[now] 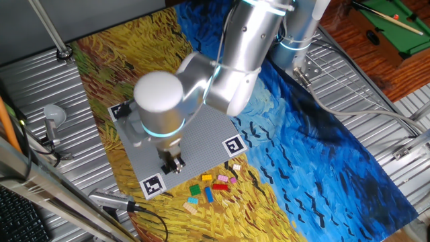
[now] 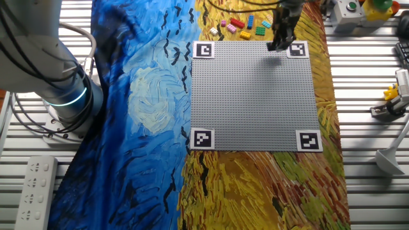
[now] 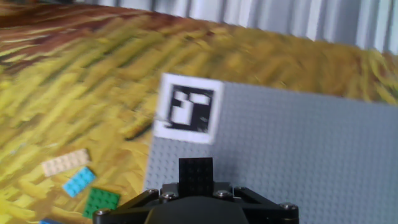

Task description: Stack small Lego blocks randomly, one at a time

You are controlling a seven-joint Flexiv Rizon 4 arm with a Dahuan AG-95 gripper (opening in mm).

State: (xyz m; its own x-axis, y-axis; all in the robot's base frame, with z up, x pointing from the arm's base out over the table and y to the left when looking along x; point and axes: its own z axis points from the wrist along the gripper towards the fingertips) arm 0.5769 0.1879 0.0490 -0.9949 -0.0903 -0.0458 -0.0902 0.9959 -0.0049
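Observation:
My gripper is shut on the flat black block, which stands between the jaws in the hand view. It hangs over the grey baseplate near the corner with a marker tag; the block does not touch the plate. Loose small blocks lie on the cloth just past that edge: yellow, red, blue, green, tan. The hand view shows a tan block, a light blue one and a green one. The other fixed view shows the gripper at the plate's far right corner.
The baseplate bears marker tags at its corners. It lies on a painted cloth. The arm's base stands at the left in the other fixed view. Small toys sit on the ribbed metal table.

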